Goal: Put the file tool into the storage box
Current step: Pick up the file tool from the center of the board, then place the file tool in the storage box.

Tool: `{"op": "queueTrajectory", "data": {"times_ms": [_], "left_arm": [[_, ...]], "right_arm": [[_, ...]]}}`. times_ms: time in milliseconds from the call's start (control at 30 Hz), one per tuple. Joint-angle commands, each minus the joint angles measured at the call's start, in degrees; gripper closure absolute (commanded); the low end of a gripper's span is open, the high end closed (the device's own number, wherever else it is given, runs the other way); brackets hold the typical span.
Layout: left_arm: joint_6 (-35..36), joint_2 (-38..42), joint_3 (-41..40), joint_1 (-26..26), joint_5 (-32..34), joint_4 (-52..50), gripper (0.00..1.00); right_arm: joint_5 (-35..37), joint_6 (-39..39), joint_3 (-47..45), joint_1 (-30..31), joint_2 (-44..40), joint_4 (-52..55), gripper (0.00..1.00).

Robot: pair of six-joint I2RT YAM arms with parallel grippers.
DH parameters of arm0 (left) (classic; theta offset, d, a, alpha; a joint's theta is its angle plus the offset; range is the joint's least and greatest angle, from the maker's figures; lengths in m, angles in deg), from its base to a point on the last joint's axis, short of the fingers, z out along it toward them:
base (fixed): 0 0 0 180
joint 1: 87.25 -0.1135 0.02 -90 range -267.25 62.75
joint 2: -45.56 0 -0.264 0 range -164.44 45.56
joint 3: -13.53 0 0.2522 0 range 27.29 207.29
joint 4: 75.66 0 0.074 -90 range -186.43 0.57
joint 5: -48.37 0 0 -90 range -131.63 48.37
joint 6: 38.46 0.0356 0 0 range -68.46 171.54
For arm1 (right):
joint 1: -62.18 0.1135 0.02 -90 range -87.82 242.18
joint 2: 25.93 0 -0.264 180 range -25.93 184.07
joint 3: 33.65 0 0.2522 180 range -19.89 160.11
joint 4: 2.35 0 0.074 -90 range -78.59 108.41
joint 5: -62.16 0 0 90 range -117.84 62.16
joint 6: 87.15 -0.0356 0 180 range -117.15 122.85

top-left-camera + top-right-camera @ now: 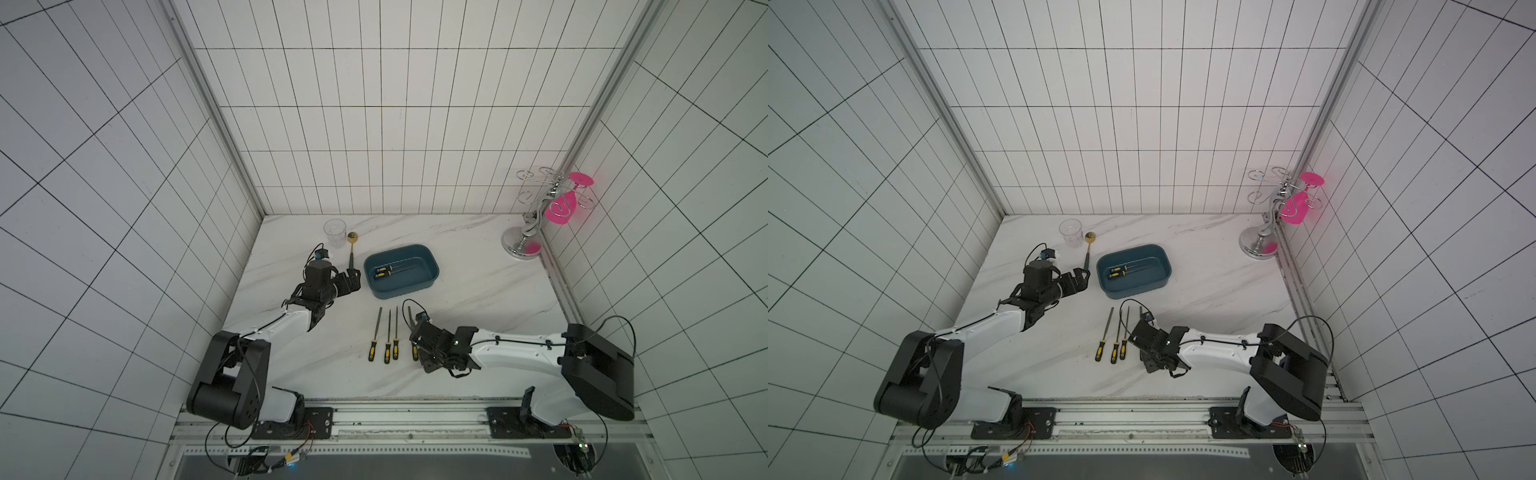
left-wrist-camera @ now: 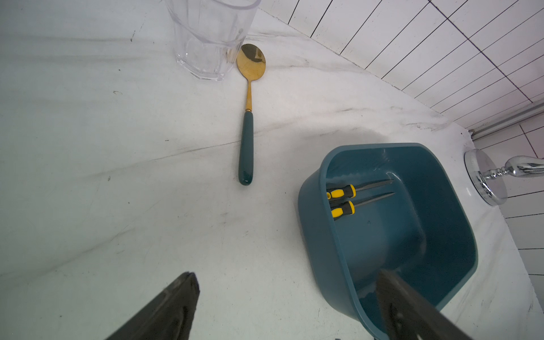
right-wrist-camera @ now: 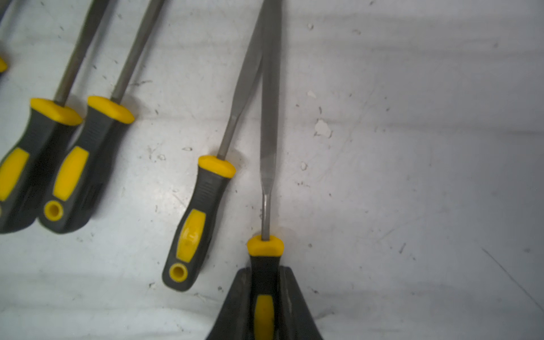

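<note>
Right gripper (image 3: 264, 282) clamped tight on the handle of a file (image 3: 269, 117), blade pointing away from the wrist; can't tell if it's lifted off the table (image 3: 412, 176). Its blade crosses the blade of the neighbour file (image 3: 203, 212) in the wrist view; two more files (image 3: 79, 164) lie side by side past that. In both top views this is the right end of the row of files, in front of the storage box (image 1: 401, 293), near it but not touching. Box sits mid-table with two files (image 1: 383, 272) inside, handles at the end by the left arm. Left gripper (image 2: 285, 275) wide open, holding nothing, just beside the box's short left wall and near the spoon (image 1: 351, 254) handle. Clear glass (image 1: 335, 232) stands just beside the spoon bowl
</note>
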Motion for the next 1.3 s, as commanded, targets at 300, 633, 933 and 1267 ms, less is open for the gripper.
{"op": "queueTrajectory", "data": {"times_ms": [300,633,933,1267], "left_arm": [[0.2,1.0,-0.6,0.0,0.6,0.6,0.02],[0.6,8.3,-3.8,0.0,3.7,1.9,0.02],[0.6,10.7,-4.9,-0.6,5.6,1.4,0.02],[-0.2,12.8,-6.0,-2.0,6.9,1.4,0.02]], "right_arm": [[8.7,-0.8,-3.0,0.3,-14.3,6.3,0.89],[1.4,17.5,7.4,-11.6,-16.0,6.4,0.85],[-4.6,40.0,26.9,-19.8,1.8,6.8,0.87],[-7.9,55.5,39.7,-25.2,15.9,6.9,0.91]]}}
